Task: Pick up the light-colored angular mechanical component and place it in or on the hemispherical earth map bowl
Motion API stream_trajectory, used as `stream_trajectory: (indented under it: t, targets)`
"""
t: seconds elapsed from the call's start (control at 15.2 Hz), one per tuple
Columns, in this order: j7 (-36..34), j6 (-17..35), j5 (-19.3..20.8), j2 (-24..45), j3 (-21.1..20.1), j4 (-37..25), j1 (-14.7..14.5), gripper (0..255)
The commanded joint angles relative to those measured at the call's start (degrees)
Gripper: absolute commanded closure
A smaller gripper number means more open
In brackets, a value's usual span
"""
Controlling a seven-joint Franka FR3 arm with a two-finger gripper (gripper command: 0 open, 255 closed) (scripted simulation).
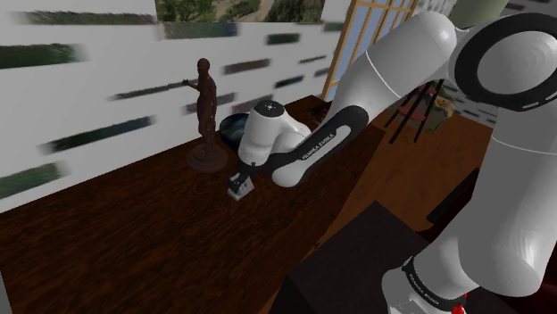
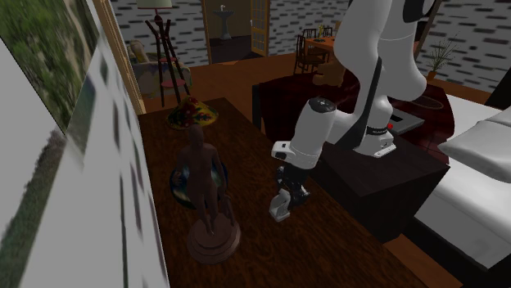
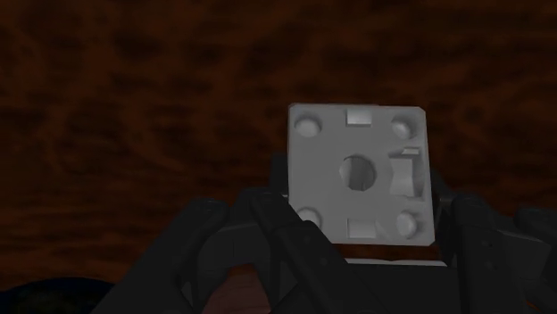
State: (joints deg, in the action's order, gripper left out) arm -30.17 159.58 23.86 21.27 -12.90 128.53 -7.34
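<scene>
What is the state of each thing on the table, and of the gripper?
gripper, pointing down, just above the grey component.
grey component, low at the table, not in the dark blue bowl.
dark blue bowl, upright on the table behind the statue.
statue, standing upright on its round base.

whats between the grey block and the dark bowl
Bare dark tabletop from grey block to dark bowl, in the second exterior view; the brown statue stands beside that stretch.

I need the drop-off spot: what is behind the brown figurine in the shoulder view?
A dark blue bowl, partly covered by the arm; its inside is hidden.
</scene>
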Motion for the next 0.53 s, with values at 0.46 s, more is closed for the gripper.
stream_trajectory:
  t: [0.46]
  targets:
    - [4.2,-5.3,-5.1,-5.9,-3.4,0.4,2.4,255]
